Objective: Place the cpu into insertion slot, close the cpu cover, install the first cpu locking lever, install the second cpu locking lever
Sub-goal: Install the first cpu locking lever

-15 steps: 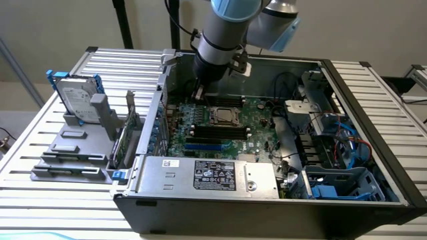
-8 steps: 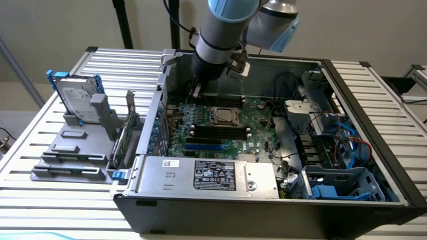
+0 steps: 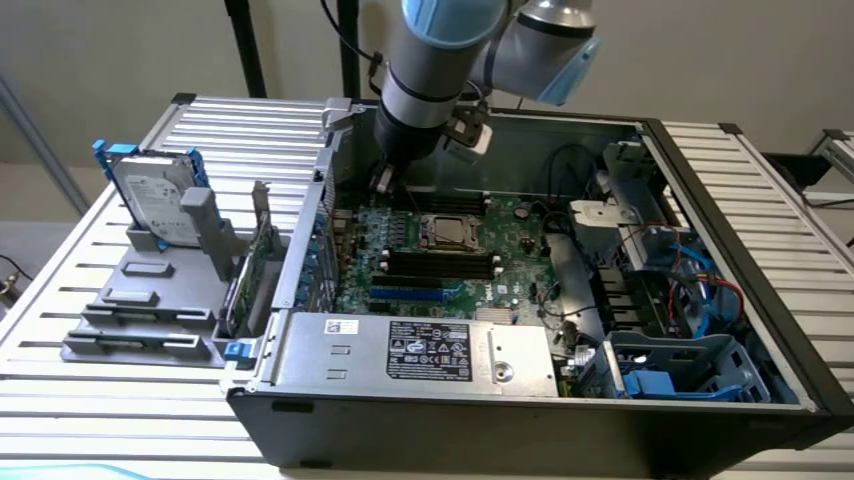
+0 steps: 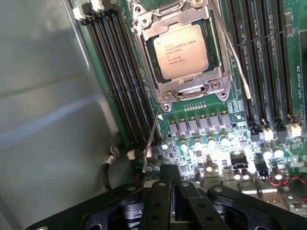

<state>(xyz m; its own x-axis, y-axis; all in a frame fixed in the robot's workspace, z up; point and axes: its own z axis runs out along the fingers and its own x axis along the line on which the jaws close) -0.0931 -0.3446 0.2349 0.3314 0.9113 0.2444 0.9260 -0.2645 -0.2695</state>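
Cpu (image 4: 182, 50) flat, face-up under cpu cover (image 4: 192, 86)

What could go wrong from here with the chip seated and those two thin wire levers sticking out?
The shut gripper sits close to the end of one thin locking lever; the lever could slip aside when pushed. Small capacitors stand right by that lever's end and might get knocked. The cpu cover seems to rest on the cpu unlatched, so a jolt may shift it.

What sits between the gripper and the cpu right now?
Wrist view: between the gripper and the cpu lies green board with a row of grey square components, round capacitors, and a thin metal lever slanting alongside.
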